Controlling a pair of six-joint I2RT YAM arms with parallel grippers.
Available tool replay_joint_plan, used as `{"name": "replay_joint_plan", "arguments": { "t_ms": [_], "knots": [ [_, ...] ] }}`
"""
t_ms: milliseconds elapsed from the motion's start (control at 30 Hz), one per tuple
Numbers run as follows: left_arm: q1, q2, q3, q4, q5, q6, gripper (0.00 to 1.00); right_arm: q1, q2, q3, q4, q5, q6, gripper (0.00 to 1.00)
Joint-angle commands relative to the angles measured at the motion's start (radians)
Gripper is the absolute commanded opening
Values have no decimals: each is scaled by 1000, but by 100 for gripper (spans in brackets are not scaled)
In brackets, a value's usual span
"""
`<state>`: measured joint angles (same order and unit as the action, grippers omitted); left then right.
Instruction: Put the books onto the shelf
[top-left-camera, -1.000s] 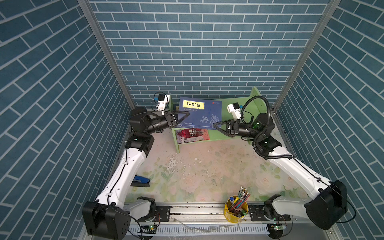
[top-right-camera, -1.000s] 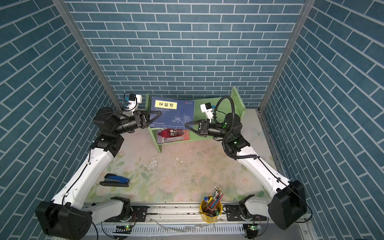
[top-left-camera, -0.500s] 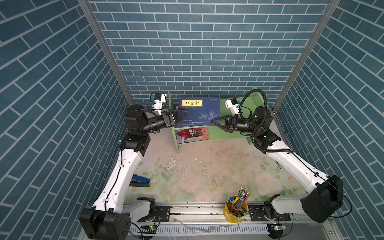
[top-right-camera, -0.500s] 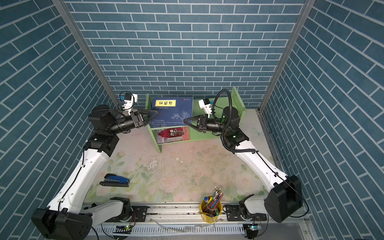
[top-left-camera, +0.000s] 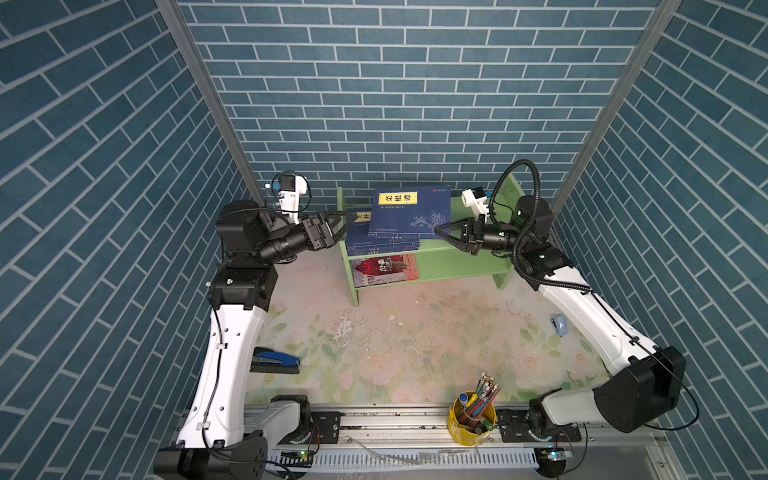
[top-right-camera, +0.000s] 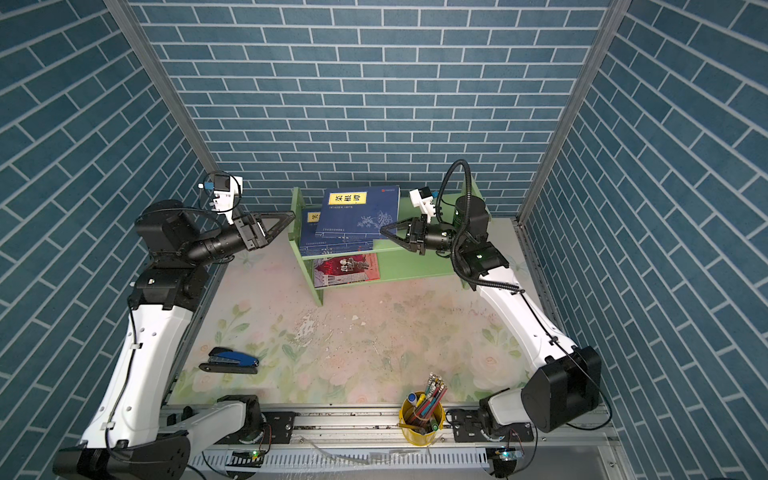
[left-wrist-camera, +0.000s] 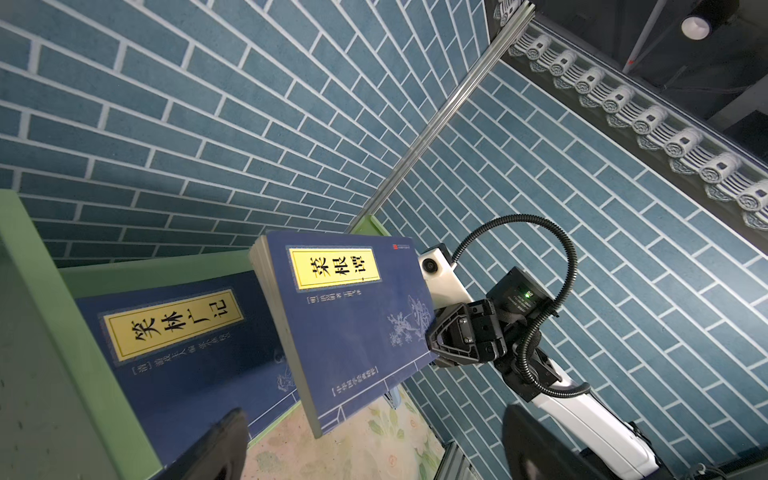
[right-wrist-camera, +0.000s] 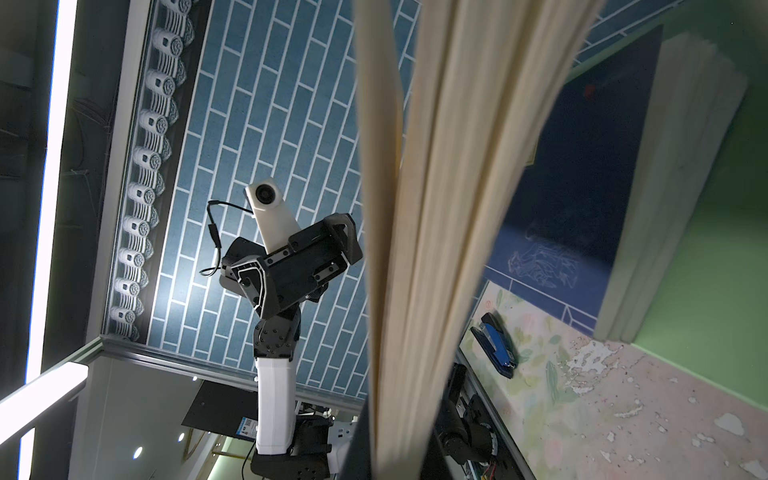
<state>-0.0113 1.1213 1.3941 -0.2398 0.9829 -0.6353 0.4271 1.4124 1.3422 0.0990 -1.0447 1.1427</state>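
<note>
The right gripper (top-left-camera: 436, 230) is clenched on the 4 o'clock edge of a navy book (top-left-camera: 411, 212). It holds the book tilted over the upper tier of the green shelf (top-left-camera: 457, 262), which stands at 12 o'clock on the table (top-left-camera: 415, 345) in both top views. The yellow label on this book reads 菜根谭. The smaller print beneath it and a red logo at the cover's corner are too small to read.

The left gripper (top-left-camera: 343, 226) is spread wide and grasps nothing, at 9 o'clock of the shelf by its side panel. A second navy book (left-wrist-camera: 187, 332), labelled 笑林广记, lies flat on top of the pile on the upper tier. Whether the tilted book touches it I cannot tell. A red-and-grey book (top-left-camera: 384, 269) lies on the lower tier; its title is unreadable.

A blue stapler (top-left-camera: 276, 360) sits at 8 o'clock and a yellow cup (top-left-camera: 471, 419) of pens at 5 o'clock.
</note>
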Motion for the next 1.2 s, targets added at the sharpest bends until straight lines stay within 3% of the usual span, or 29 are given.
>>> {"name": "replay_joint_plan", "arguments": {
  "t_ms": [0,400,1000,1167],
  "knots": [
    [5,1,25,29,26,8,96,1,30,56,-58,-19,-71,0],
    [5,18,6,112,36,-42,97,56,143,176,-178,22,-133,0],
    [4,37,-46,252,37,-145,98,65,261,280,-262,51,-145,0],
    [4,35,-55,259,43,-148,98,67,273,303,-347,36,-196,0]
  ]
}}
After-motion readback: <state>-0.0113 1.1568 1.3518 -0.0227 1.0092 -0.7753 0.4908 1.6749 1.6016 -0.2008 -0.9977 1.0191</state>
